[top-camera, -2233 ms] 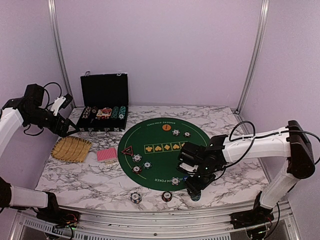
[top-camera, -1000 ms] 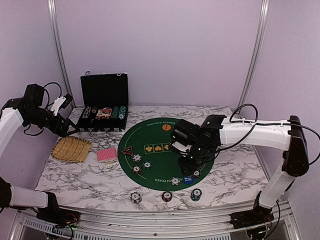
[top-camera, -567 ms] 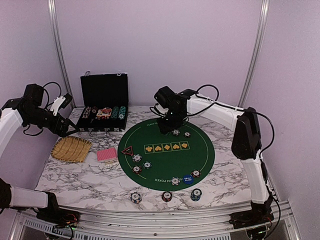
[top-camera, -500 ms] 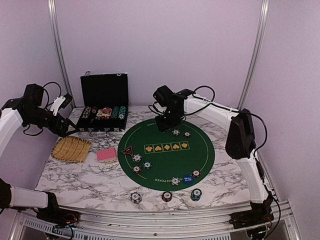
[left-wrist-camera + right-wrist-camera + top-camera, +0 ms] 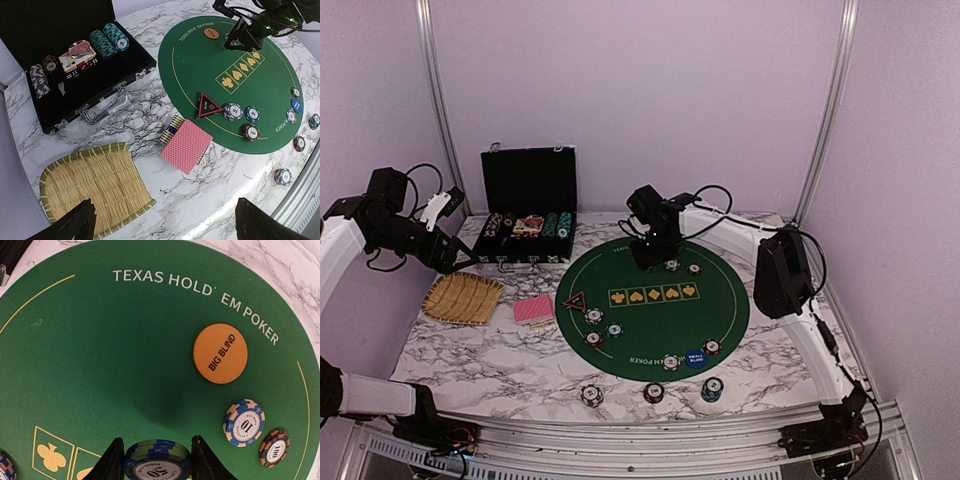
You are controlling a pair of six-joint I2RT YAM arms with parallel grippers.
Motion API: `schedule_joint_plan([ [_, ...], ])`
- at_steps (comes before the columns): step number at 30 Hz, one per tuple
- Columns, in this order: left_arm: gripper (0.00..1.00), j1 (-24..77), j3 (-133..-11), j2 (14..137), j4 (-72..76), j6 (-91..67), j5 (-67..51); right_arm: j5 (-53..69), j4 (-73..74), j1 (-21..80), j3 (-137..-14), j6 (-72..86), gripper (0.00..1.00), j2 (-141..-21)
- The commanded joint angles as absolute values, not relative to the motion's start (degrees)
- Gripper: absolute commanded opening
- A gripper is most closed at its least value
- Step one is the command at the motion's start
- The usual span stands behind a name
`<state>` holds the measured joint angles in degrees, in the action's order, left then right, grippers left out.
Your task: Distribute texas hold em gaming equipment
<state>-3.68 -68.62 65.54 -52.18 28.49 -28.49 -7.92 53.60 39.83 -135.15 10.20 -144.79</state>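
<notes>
Green round felt mat (image 5: pixel 95 340): it lies on the marble worktop (image 5: pixel 500 360); your work is at its far edge, under the lettering.
Right gripper (image 5: pixel 646 252): its jaws pinch a stack of green-and-blue striped poker chips (image 5: pixel 157 460) by the sides, top face marked 50.
Stack position: over bare felt towards the far edge of the mat, near the orange disc (image 5: pixel 220 353) marked BIG BLIND. You cannot tell from these views whether the bottom chip touches the felt.
Neighbours: a blue-and-white striped chip (image 5: pixel 244 422) and a dark red-striped chip (image 5: pixel 274 447) lie flat on the felt beside the disc, apart from the stack.
Left gripper (image 5: pixel 162 225): fingers spread wide, nothing between them, above the woven straw tray (image 5: pixel 90 185) at the worktop's left edge.
Step in hand, as judged: setting this stack down in the far player's place.
How to do it well: come down straight with the stack level, onto bare felt clear of the disc and both loose chips. Part the jaws only once the bottom chip rests flat.
Risk: lifting away at a slant could drag the top chips and spill the stack, so rise straight up.
</notes>
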Motion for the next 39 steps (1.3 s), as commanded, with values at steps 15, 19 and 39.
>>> schedule_joint_plan([
  [15,0.99,-3.52,-69.06,65.19,-53.58,27.47,-29.30,-9.05,46.18,37.72,-136.09,11.29,0.32,-150.59],
  [19,0.99,-3.52,-69.20,65.07,-53.61,27.17,-29.34,-9.04,45.04,37.37,-136.66,11.69,0.31,-150.98],
  [39,0.99,-3.35,-69.88,65.05,-53.61,26.86,-29.73,-8.78,45.61,37.31,-136.81,11.51,0.63,-146.82],
])
